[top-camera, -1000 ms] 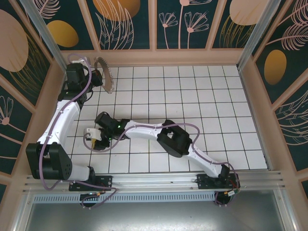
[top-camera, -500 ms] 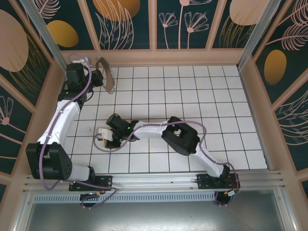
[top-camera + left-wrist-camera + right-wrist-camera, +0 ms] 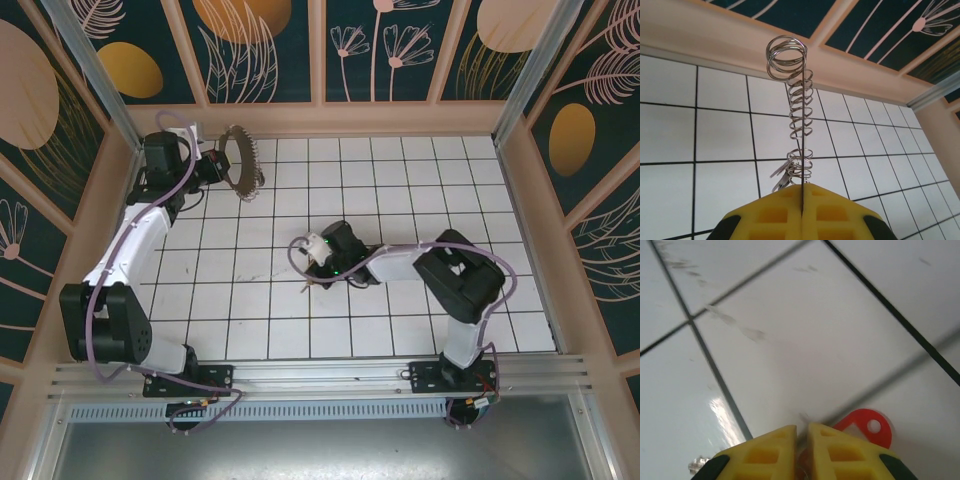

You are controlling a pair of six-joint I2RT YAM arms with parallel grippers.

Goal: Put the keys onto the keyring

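Top view: the right tool (image 3: 318,272) has swung from the desk's left side to mid-desk. The left tool (image 3: 214,168) holds the keyring (image 3: 243,192) raised at the back left.
Left wrist: the jaws are clenched on the ring's wire.
Right wrist: the jaws are nearly together, with the red-tagged key (image 3: 865,427) at their tips, apparently pinched. Setting it down comes next.

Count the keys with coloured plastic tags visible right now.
1. A red-tagged key sits at the tip of the right claw, apparently pinched between its fingers. Another tagged key may be hidden under the claw or too small to spot from above.
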